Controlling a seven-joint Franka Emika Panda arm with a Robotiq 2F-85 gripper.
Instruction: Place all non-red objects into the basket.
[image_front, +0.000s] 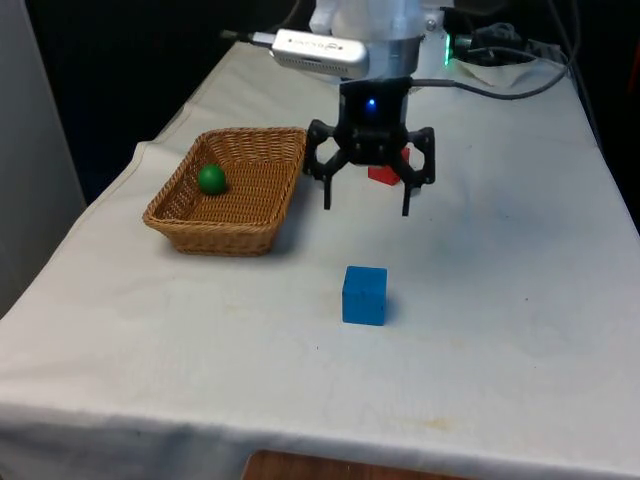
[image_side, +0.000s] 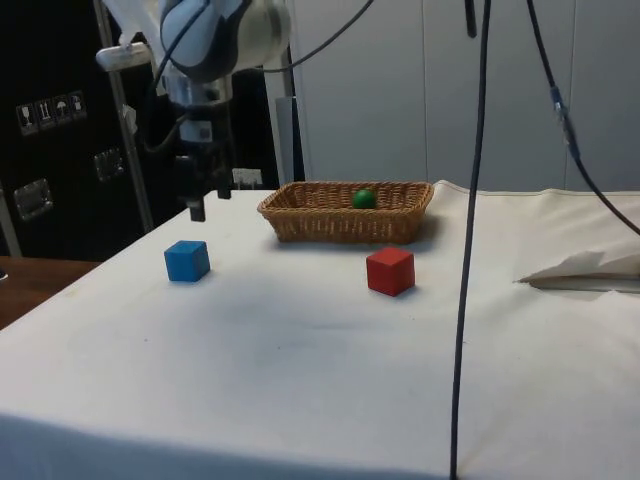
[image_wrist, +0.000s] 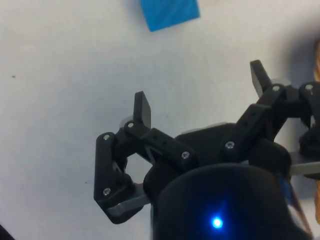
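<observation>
Blue cube (image_front: 364, 295) sits nearest you, toward table's near edge, alone on cloth. Gripper (image_front: 366, 207) hangs above table just behind cube, fingers wide apart, holding nothing. Green ball (image_front: 211, 179) already in basket (image_front: 262, 222), which sits by table's left edge. Red cube (image_side: 390, 271) stays out; leave it. Step now, you'd guess: go for blue cube. Next: move gripper over cube, drop down, squeeze its sides, carry to basket.
</observation>
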